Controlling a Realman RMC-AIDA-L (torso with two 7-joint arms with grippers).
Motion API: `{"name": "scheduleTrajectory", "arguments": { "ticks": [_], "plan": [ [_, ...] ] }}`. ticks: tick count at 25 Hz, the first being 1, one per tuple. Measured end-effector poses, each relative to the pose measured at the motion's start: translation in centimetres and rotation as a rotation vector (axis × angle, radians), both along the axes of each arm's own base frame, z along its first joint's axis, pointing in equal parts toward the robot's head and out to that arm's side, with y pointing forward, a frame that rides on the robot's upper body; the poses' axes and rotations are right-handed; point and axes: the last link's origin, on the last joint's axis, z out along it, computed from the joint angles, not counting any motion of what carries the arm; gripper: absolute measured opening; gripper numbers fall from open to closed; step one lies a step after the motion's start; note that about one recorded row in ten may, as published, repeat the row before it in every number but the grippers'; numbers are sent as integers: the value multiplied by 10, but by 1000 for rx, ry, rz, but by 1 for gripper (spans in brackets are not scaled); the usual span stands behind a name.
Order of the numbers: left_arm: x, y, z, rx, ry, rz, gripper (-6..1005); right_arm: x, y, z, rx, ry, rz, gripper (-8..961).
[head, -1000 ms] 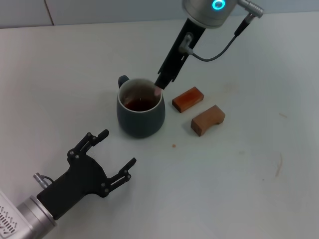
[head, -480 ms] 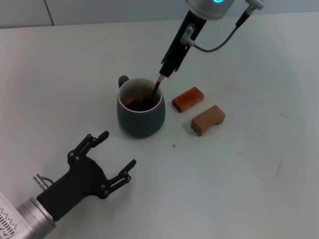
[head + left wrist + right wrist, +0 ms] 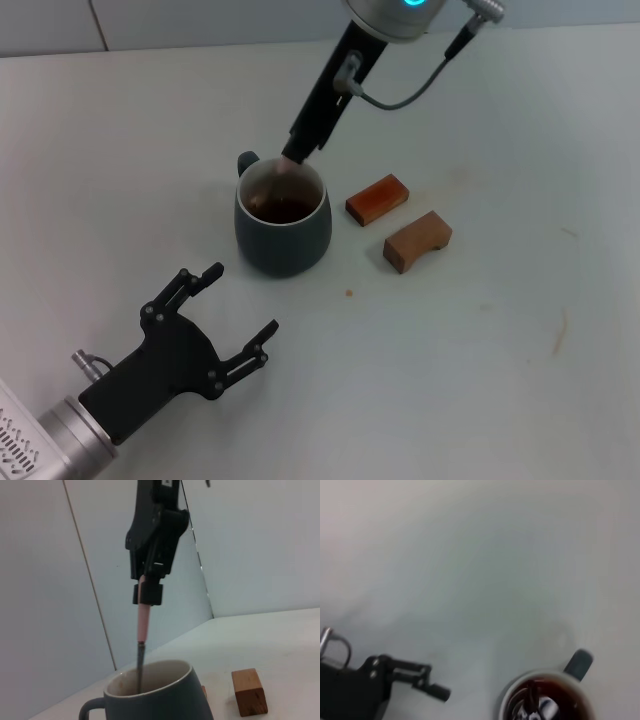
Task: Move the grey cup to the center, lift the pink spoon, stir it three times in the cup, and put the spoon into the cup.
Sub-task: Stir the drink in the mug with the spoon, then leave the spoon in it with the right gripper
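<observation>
The grey cup (image 3: 283,228) stands upright mid-table, handle toward the far left, brown liquid inside. My right gripper (image 3: 297,155) hangs just above its far rim, shut on the top of the pink spoon (image 3: 291,164). In the left wrist view the right gripper (image 3: 148,591) holds the pink spoon (image 3: 143,622) upright, its metal neck reaching down into the cup (image 3: 160,697). In the right wrist view the spoon's bowl (image 3: 538,707) sits in the brown liquid of the cup (image 3: 577,663). My left gripper (image 3: 243,298) is open and empty, on the near side of the cup.
Two brown wooden blocks lie to the right of the cup: a reddish one (image 3: 378,198) and a lighter one (image 3: 417,240). One block (image 3: 249,691) also shows in the left wrist view. A wall runs behind the table.
My right gripper has shifted slightly left over the cup's mouth with the spoon, from the right rim toward the far rim. The left gripper has barely shifted.
</observation>
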Motion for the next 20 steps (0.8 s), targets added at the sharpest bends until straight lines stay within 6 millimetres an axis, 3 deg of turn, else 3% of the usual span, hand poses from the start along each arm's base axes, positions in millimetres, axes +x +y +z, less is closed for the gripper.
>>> {"name": "scheduleTrajectory", "arguments": {
  "ticks": [6,14,20],
  "plan": [
    [-1,-1,0,1,1,2,847,9,9,5,57,-65,4,193],
    [0,1,0,0,-1,-1,847,-3,-11,0,-71,12,-19,198],
    [-1,1,2,7,-3,3,847,0,-10,11,-16,46,19,202]
  ]
}}
